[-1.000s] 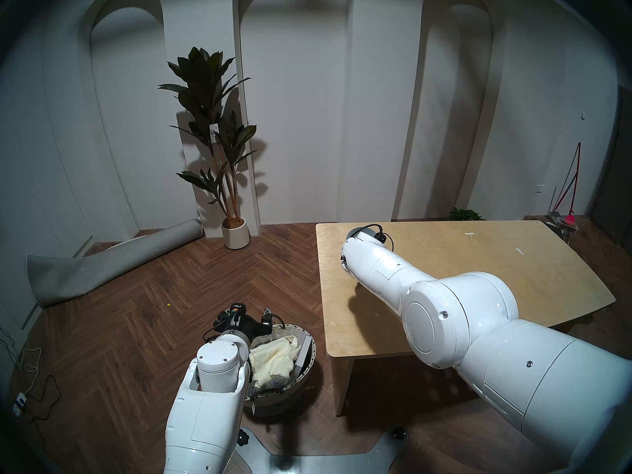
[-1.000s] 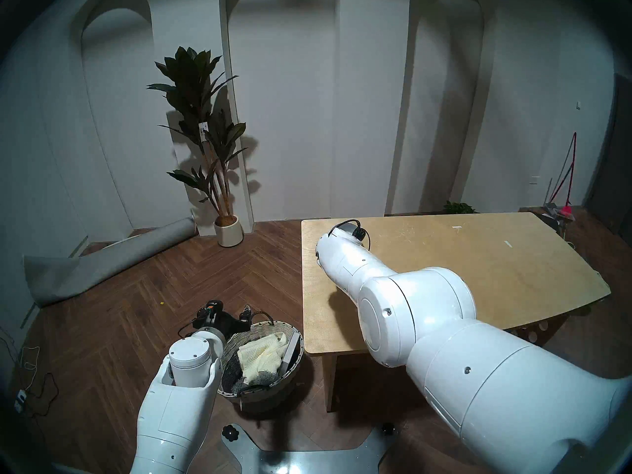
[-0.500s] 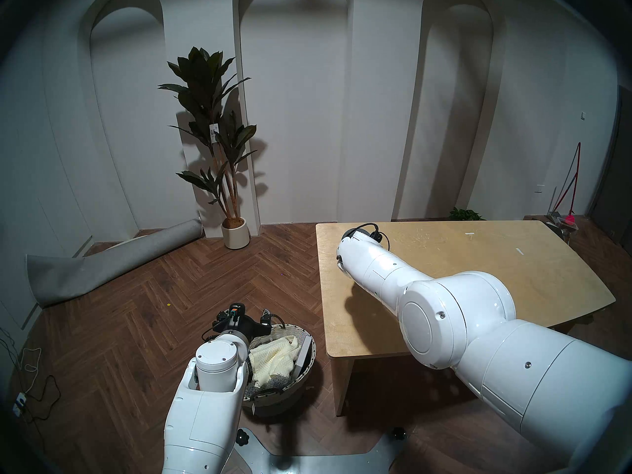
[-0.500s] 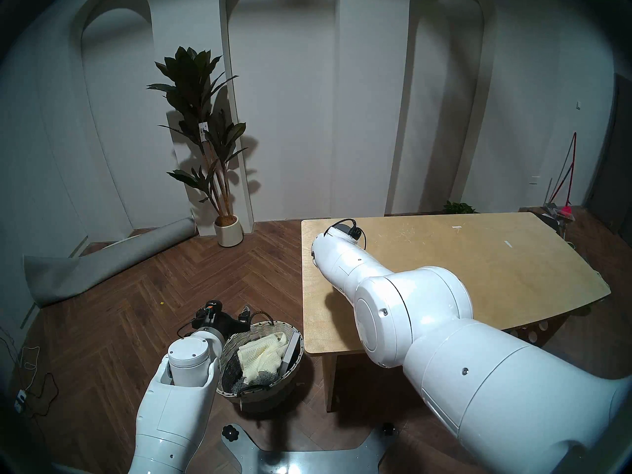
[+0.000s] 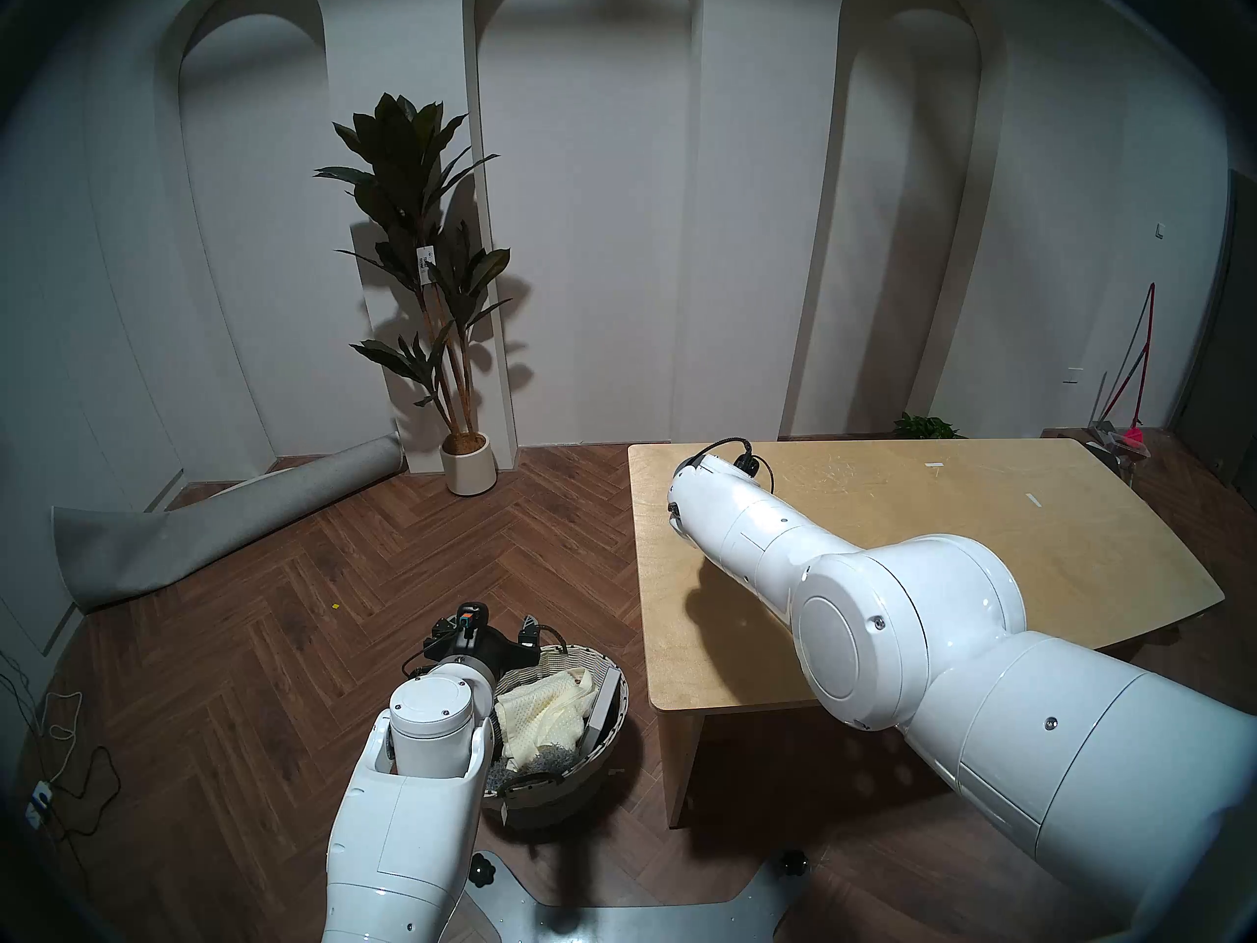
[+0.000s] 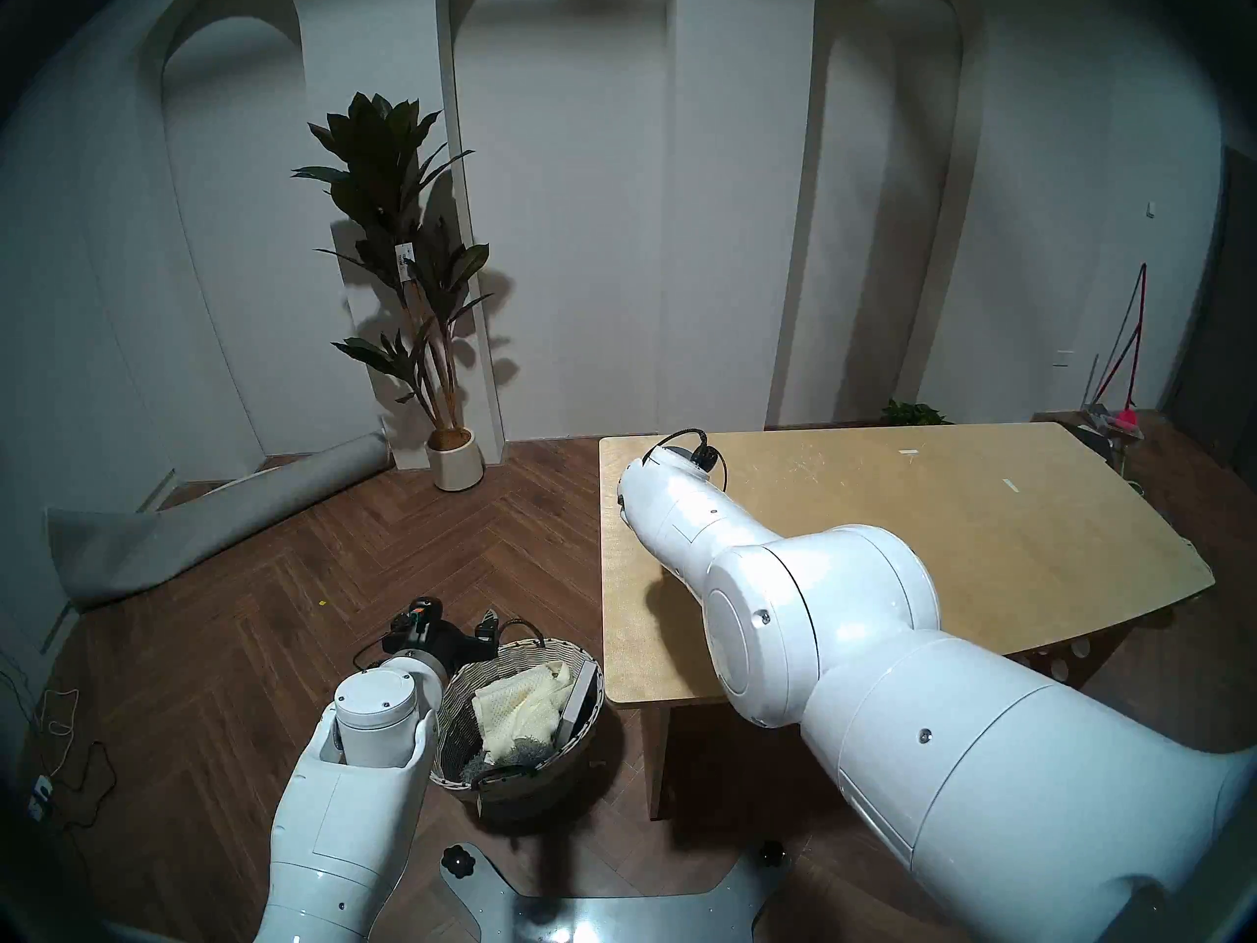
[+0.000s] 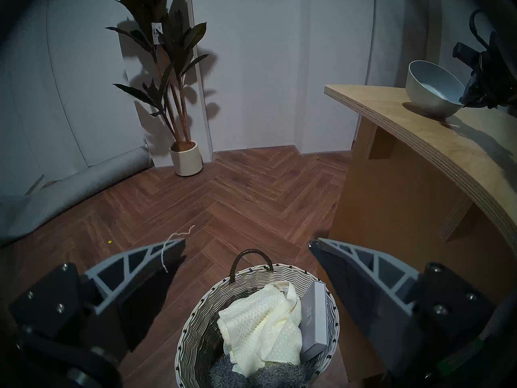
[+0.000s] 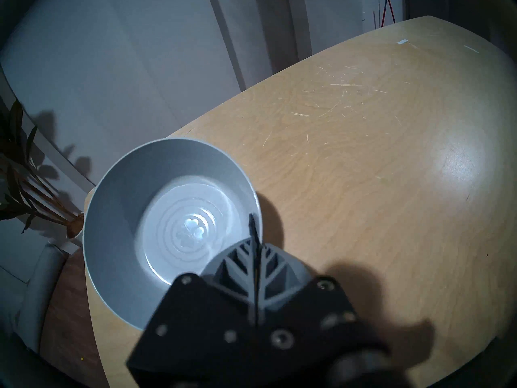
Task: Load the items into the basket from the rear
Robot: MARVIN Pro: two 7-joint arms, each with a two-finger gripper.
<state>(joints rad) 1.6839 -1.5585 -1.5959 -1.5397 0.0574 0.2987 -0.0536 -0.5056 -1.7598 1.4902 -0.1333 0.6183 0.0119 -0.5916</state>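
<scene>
right tool clamped on bowl rim

stretched forward over the pale wooden tabletop (image 8: 363,155), right tool (image 8: 253,233) pinching the rim of the small round pale grey bowl (image 8: 156,211) near the tabletop's corner. left tool (image 7: 247,243) spread wide, empty, angled down above the round woven wicker basket (image 7: 251,275).

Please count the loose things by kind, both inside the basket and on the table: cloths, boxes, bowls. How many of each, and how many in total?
Cloths: 2, the cream-yellow towel and the grey shaggy cloth, both in the basket.
Boxes: 1, the flat white box, in the basket.
Bowls: 1, the bowl on the table, right gripper shut on its rim.
Total: 4
</scene>
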